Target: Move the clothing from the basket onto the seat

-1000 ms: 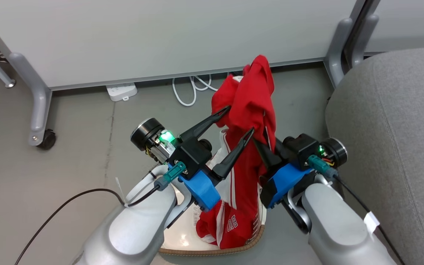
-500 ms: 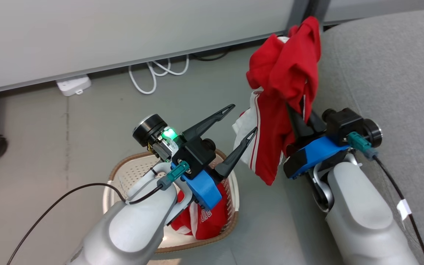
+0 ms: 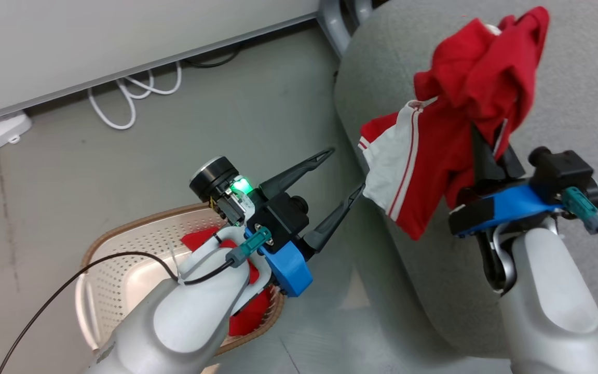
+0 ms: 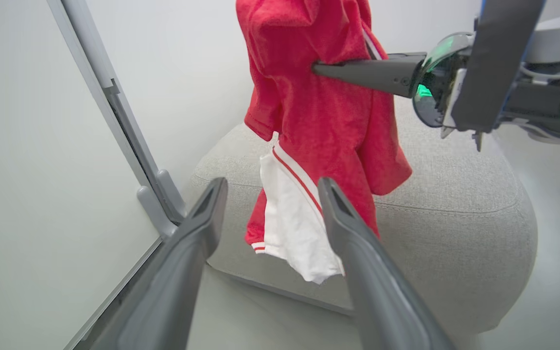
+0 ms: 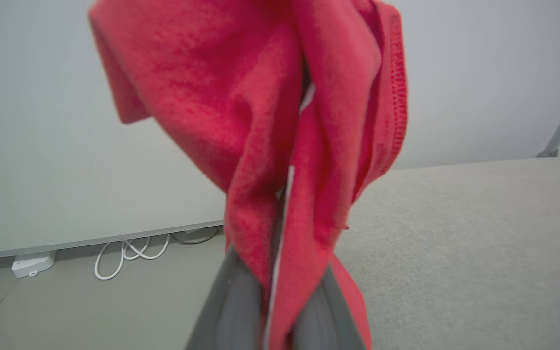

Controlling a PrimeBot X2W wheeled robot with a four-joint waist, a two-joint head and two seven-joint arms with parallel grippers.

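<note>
Red and white, one garment (image 3: 465,119) is clamped in the shut right jaws and hung lengthwise downward at the rounded edge of the seat (image 3: 392,52), not yet laid on it. The left jaws are spread wide, empty, beside its white hem. A second garment (image 3: 247,317) is seen in the basket (image 3: 122,244).

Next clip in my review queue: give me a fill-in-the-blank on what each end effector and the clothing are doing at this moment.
1. The right end effector is shut on a ____ garment with white trim.
2. The left end effector stands ____, holding nothing.
3. A second garment lies in the basket, whose woven-look rim is ____.

Missing words: red; open; brown.
</note>
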